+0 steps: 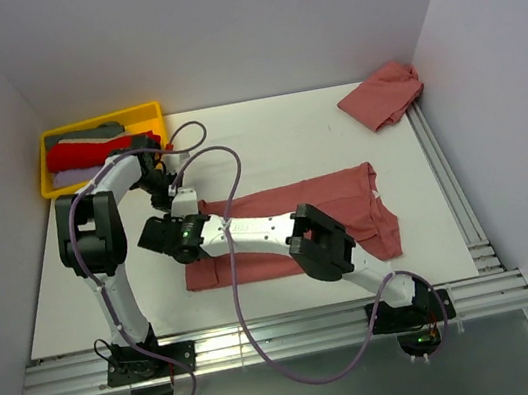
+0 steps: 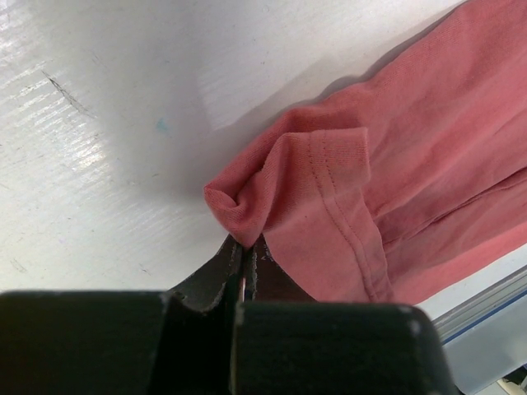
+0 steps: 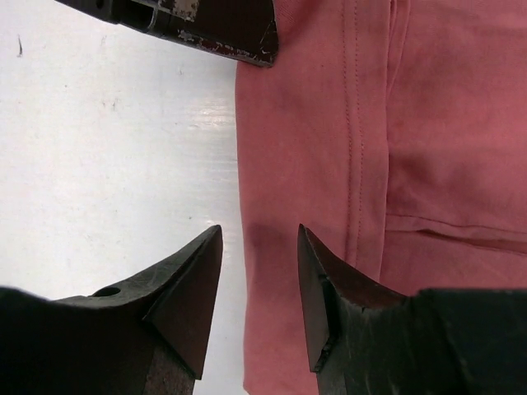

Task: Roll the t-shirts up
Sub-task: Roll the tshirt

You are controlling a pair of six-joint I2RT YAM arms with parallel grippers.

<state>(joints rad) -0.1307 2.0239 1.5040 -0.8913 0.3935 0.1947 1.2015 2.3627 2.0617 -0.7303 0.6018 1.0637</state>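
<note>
Item 1: dusty salmon-red cotton t-shirt (image 1: 285, 199), folded into a long flat band across the centre of the overhead frame, on the white table top (image 1: 285, 143).
- Left gripper (image 2: 244, 251): fingers pressed together, clamped on the hemmed corner of this shirt. The corner is bunched and raised off the table at the band's upper left end.
- Right gripper (image 3: 259, 271): fingers spread apart and straddling the shirt's left edge just below that corner. One finger is over bare table, the other over cloth. Whether they touch the fabric cannot be told.

Item 2: second salmon-red t-shirt (image 1: 384, 94), crumpled, in the upper right of the overhead frame, well apart from both grippers.

Item 3: yellow rectangular plastic tray (image 1: 99, 118), upper left of the overhead frame. Contents, folded and lying side by side:
- grey shirt (image 1: 86, 135), at the far side
- bright red shirt (image 1: 84, 151), in the middle
- lavender shirt (image 1: 78, 174), nearest
</note>
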